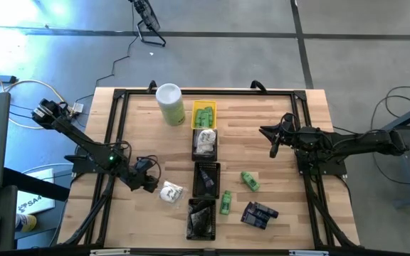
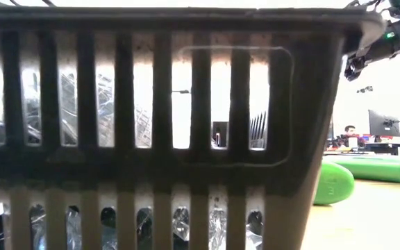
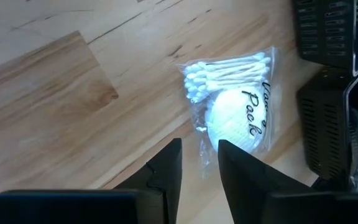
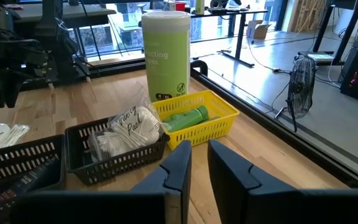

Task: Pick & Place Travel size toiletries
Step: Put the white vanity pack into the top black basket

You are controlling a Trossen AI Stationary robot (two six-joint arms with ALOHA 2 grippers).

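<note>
Left gripper [image 3: 199, 163]: fingers parted, empty, poised at cotton-swab packet [image 3: 235, 99] | Packet: toward table's [image 1: 290, 213] front-left, beside black tray [image 1: 202, 217] | Handling: likely light, soft, crinkly, slippery; pinch the padded middle | Right gripper [image 4: 199, 163]: slightly parted, empty, near right edge

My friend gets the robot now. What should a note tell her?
Left gripper: open, right by the clear-wrapped vanity pack on the table, not gripping it.
Right gripper: nearly closed, empty, waiting above the table's right side.
Done: a green bottle lies in the yellow tray; a vanity pack in the black tray beside it.
Left: that loose pack, two green bottles and the dark packet on the wood.
</note>
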